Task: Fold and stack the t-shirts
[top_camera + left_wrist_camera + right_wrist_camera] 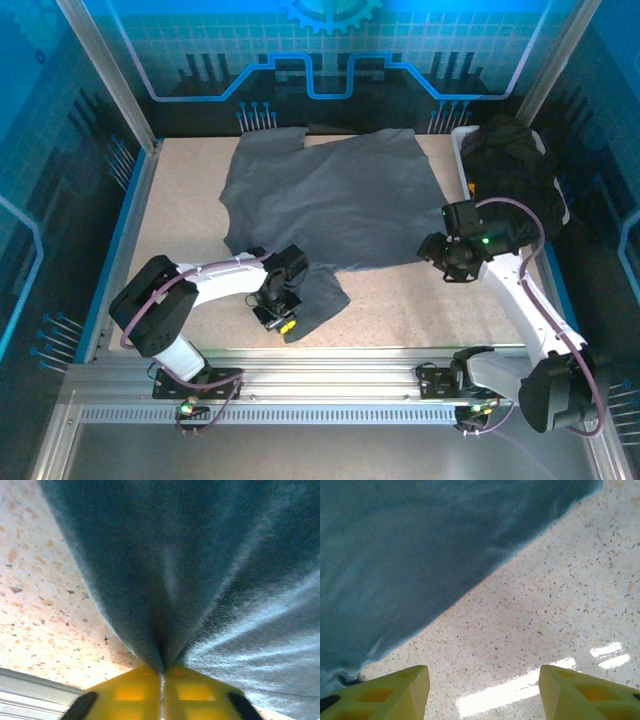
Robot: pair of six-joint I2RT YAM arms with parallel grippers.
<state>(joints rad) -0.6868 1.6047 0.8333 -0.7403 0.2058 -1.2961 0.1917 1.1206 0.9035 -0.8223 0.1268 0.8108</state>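
Observation:
A slate blue-grey t-shirt [340,200] lies spread over the middle and back of the table, one flap reaching toward the front edge. My left gripper [276,312] sits at that near flap; its yellow fingers [132,692] are shut on a pinched ridge of the blue-grey cloth [200,570]. My right gripper [440,258] hovers at the shirt's right front edge, open, with bare table between its yellow fingers [395,692]; the blue-grey shirt [410,545] lies just beyond them. A heap of black t-shirts [515,170] rests at the back right.
The speckled beige table [420,300] is fenced by aluminium rails [330,360] at the front and blue side walls. The black heap lies in a white tray [462,150] at the right edge.

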